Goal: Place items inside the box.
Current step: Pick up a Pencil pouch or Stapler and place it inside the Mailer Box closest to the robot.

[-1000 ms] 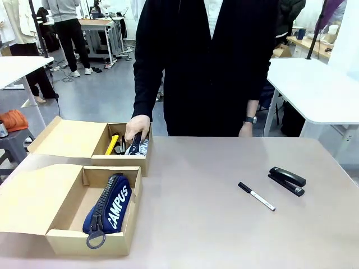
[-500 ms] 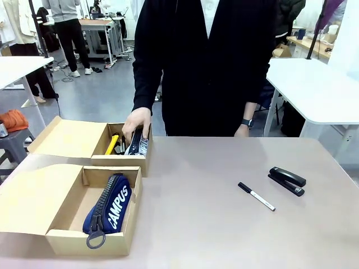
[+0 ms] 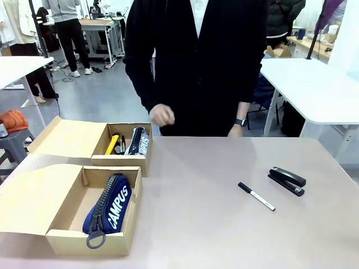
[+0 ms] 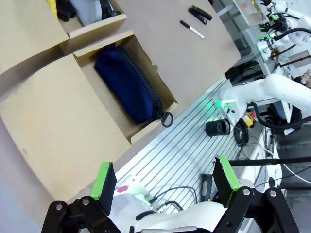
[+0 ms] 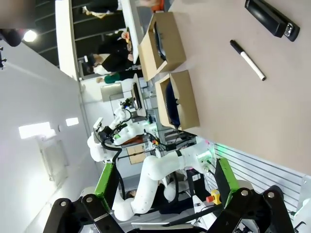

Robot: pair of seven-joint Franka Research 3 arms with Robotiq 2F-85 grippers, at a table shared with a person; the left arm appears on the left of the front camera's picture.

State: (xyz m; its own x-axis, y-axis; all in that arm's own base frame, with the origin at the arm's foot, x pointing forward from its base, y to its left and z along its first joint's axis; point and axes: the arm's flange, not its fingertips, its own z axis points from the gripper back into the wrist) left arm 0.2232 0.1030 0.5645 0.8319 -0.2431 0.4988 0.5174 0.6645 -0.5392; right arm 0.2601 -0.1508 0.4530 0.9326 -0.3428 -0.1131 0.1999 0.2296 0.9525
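Although most of the items are already boxed, two are catalogued as loose: a black-and-white marker pen (image 3: 256, 196) and a black stapler (image 3: 287, 180), lying near each other but apart, toward the right edge of the bench (image 3: 213, 235), about midway between its near and far edges.

Risks: The marker is slim and round. It is judged likely to roll or skid if pinched off-centre. The stapler's glossy, sloped top may slip from the pads unless it is gripped across its flat sides. Both boxes are partly filled, so a released item could catch on a wall or land on the contents. A person's hand (image 3: 162, 116) is held above the far edge, close to the far box (image 3: 120, 161). A reach made there could meet it.

Appearance: The marker has a black cap and a white barrel and lies diagonally. The stapler's top arm stands raised off its base. A navy "CAMPUS" zip pouch (image 3: 109, 208), with white lettering and a ring pull over the front wall, is lodged in the near box (image 3: 64, 232) at the near left corner. A yellow utility knife (image 3: 112, 144) and a grey-blue zip pouch (image 3: 138, 141) are seen in the far box, behind it along the left edge.

Pincers: The left pincer (image 4: 165, 175) is spread wide and empty. The right pincer (image 5: 165, 174) is likewise fully parted, with nothing held.
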